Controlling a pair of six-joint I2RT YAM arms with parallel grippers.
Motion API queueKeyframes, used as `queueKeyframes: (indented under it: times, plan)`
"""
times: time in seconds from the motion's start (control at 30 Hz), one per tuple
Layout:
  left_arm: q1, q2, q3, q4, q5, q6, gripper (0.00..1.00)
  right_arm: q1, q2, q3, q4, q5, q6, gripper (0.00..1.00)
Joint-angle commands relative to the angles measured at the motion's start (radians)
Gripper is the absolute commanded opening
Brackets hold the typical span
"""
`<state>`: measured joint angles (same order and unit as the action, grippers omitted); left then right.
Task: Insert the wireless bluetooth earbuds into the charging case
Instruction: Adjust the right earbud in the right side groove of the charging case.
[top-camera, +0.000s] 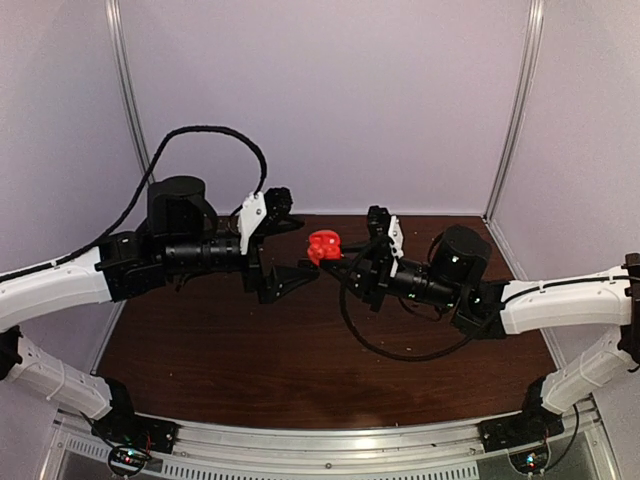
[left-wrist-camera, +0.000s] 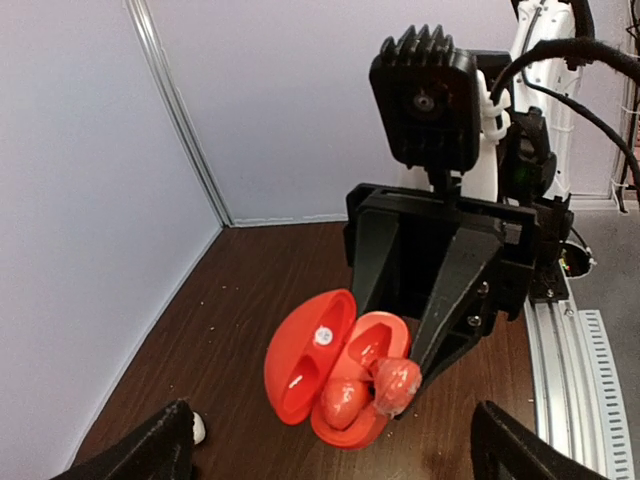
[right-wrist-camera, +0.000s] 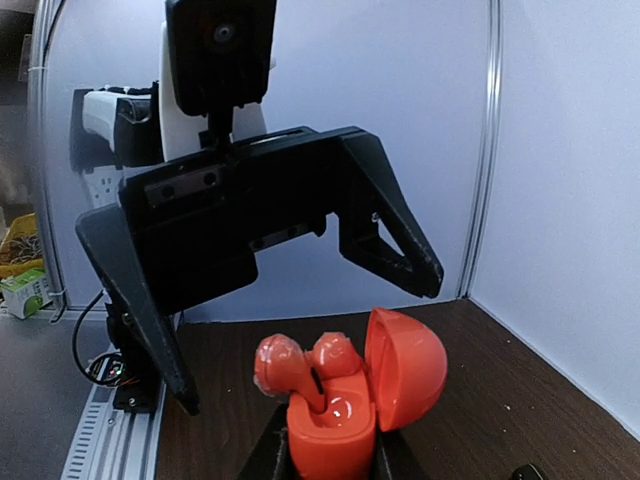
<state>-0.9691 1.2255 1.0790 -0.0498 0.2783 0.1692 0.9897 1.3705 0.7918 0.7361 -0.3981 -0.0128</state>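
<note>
The red charging case (right-wrist-camera: 335, 435) is held above the table with its lid (right-wrist-camera: 405, 365) hinged open, and my right gripper (right-wrist-camera: 330, 458) is shut on its base. One red earbud (right-wrist-camera: 335, 355) sits in a pocket. The other red earbud (right-wrist-camera: 280, 365) stands tilted, its stem in the case and its head sticking out. My left gripper (top-camera: 305, 250) is open, its fingers spread wide on either side just short of the case (top-camera: 322, 245). In the left wrist view the case (left-wrist-camera: 340, 375) lies beyond my left gripper (left-wrist-camera: 335, 448), with nothing between its fingers.
A small white object (left-wrist-camera: 199, 428) lies on the brown table (top-camera: 300, 360) beside my left finger. A small dark object (right-wrist-camera: 527, 472) shows at the bottom edge of the right wrist view. White walls enclose the table at the back and both sides.
</note>
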Motion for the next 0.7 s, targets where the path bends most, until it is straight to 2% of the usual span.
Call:
queueKeyframes:
  times: [0.0,0.27,0.67]
  plan:
    - [0.006,-0.036,0.032,-0.051,0.106,0.024,0.98,-0.02,-0.036,-0.023,-0.037,-0.204,0.013,0.0]
    - [0.007,-0.021,0.041,-0.046,0.134,0.003,0.98,-0.026,-0.029,-0.015,-0.06,-0.303,0.046,0.0]
    - [0.006,0.029,0.064,-0.034,0.101,-0.036,0.98,-0.026,-0.018,0.0,-0.089,-0.311,0.04,0.0]
